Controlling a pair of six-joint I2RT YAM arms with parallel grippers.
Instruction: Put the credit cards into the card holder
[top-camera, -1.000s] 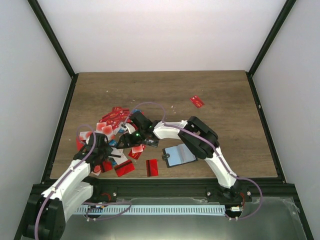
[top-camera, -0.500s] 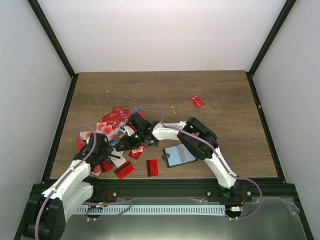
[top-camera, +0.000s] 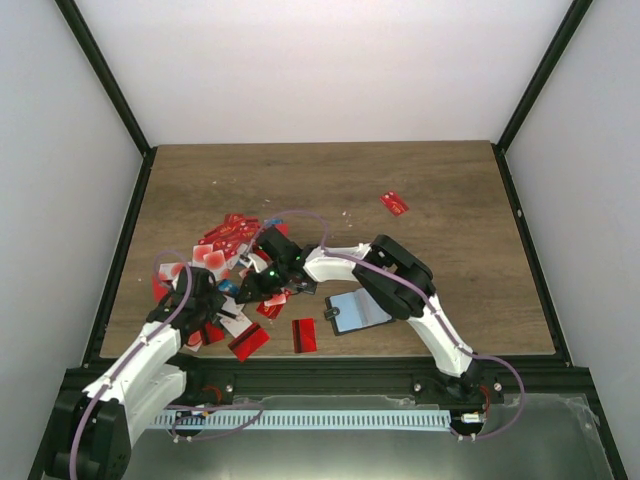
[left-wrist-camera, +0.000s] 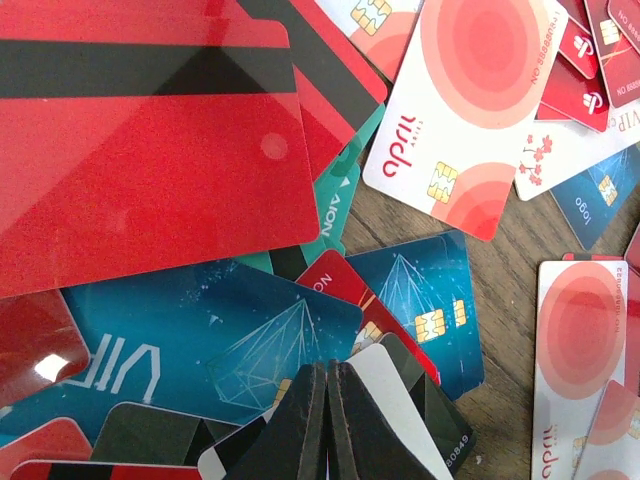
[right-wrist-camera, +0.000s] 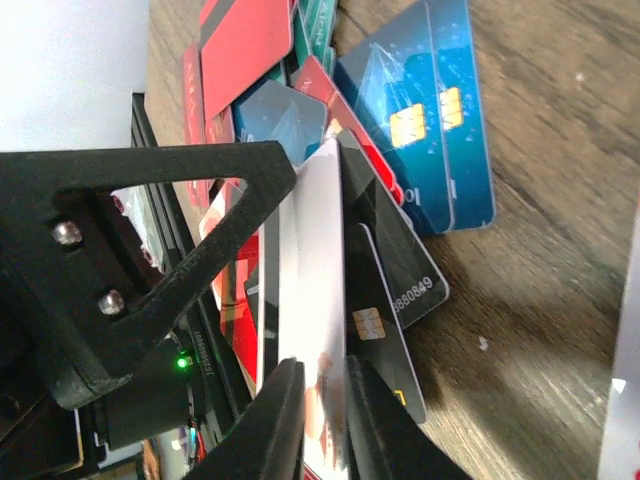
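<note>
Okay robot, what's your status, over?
Left gripper shut, tip beside a white card. Right gripper pinching that card. Card holder sits apart, to the right. Other credit cards crowd underneath.

Quick rundown of how I look. My left arm (top-camera: 135, 365) and right arm (top-camera: 445, 340) both have white shells on the long links, chunky black joints and black bases. A thin purple cable (top-camera: 518, 382) loops loosely along each arm. There's a tiny green light (top-camera: 272, 268) on the right wrist. The left gripper (left-wrist-camera: 327, 420) and right gripper (right-wrist-camera: 325, 420) have plain matte black, wedge-shaped fingers.
</note>
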